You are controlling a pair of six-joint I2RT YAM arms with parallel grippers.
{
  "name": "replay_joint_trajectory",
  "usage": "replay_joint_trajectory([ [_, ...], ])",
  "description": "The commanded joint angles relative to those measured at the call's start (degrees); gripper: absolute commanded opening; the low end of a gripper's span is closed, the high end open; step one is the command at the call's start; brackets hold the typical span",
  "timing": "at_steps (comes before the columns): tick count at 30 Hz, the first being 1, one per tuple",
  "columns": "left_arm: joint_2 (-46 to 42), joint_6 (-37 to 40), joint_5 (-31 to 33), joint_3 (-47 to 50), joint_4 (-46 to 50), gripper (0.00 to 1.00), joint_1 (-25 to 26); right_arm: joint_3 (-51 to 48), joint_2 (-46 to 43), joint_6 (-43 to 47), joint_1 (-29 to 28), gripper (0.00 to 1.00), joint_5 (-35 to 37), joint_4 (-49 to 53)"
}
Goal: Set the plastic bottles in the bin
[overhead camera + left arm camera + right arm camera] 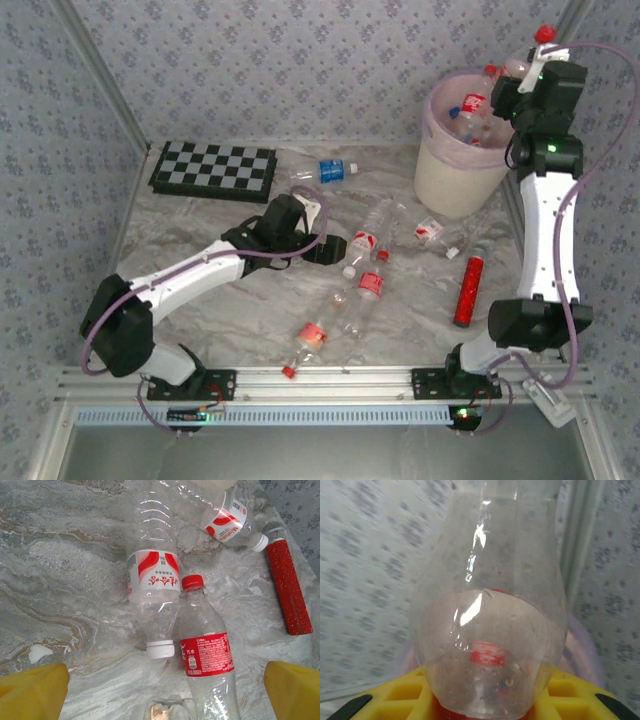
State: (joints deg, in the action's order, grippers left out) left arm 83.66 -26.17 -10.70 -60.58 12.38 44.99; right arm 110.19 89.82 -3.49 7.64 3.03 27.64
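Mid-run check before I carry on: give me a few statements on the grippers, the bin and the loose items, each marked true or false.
1. The left gripper is open above loose bottles on the table. True.
2. The right gripper is empty. False: it grips a clear bottle by the bin.
3. The bin holds several bottles. True.
4. The red glitter tube is in the bin. False: it lies on the table.
5. The blue-labelled bottle lies on the checkerboard. False: it lies on the table beside it.

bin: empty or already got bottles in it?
Not empty. The bin holds red-labelled bottles, lying inside the pink liner in the top view.
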Motion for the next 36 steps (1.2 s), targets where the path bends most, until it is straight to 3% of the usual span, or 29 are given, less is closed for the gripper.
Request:
replay_joint_trajectory([
  [1,1.84,-1.15,-0.43,-1.83,0.28,1.0,-0.26,0.6,3.76,7.5,-0.08,0.05,9.06,-4.43],
  [6,4.73,-2.74,-2.95,-3.44,-0.09,0.99,0.14,-0.39,8.46,11.04,-0.08,0.05,10.84,-10.18],
  [19,5.75,-0.94,-1.12,-5.33,3.69,1.0,0.65,36.66,36.94,5.3,2.29,0.05,3.7,27.48],
  [28,5.53,-0.55,-0.39,-4.86,4.27,1.0,0.55,36.14,42.48,2.36,2.67,0.07,-3.01,36.77],
  [32,6.08,-0.55,-1.04,-5.56,4.49,1.0,0.61,31.35,42.29,0.9,2.49,0.08,-5.11,34.8],
  [36,5.84,-0.46,-0.78,-5.61,5.06,1.0,0.58,30.04,40.3,0.37,2.05,0.18,-3.66,32.48],
])
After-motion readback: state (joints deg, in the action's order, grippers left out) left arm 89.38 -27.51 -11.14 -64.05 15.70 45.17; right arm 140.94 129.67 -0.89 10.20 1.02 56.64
